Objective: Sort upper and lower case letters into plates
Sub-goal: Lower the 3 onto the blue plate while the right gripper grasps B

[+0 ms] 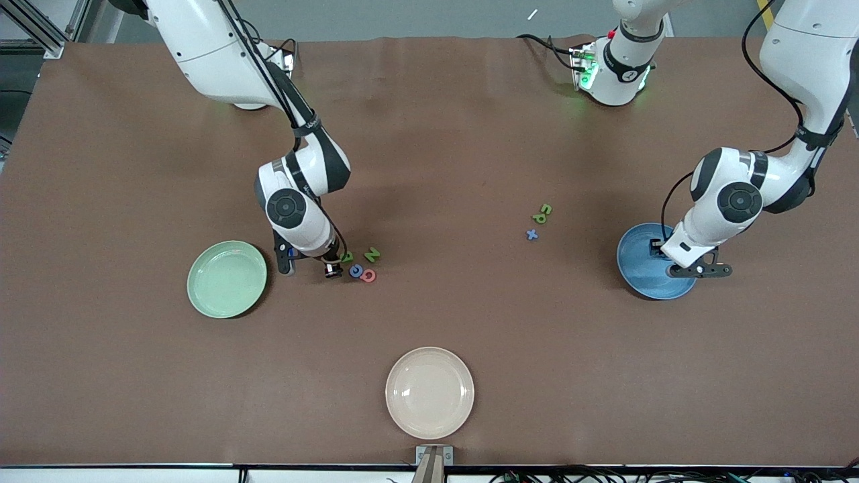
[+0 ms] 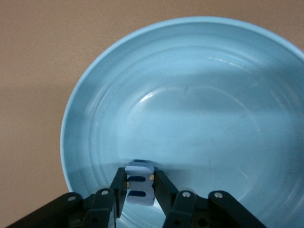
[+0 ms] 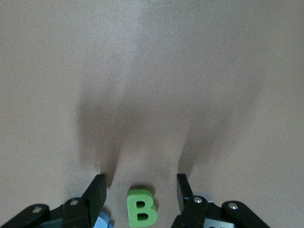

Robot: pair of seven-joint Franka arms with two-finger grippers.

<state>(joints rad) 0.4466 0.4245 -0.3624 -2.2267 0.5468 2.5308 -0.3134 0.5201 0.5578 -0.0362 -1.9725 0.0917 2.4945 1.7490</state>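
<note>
Left claw clamped on pale blue foam letter over glossy round blue plate. Right claw apart, straddling chunky green foam B on matte brown surface. Three round plates total.

Two plates are sitting at the desk's ends: one toward the right arm's end, one toward the left arm's. A third plate is lying nearer the camera, between them. Four letters are clustering beside the first plate, the B among them; three letters are lying near the second.
</note>
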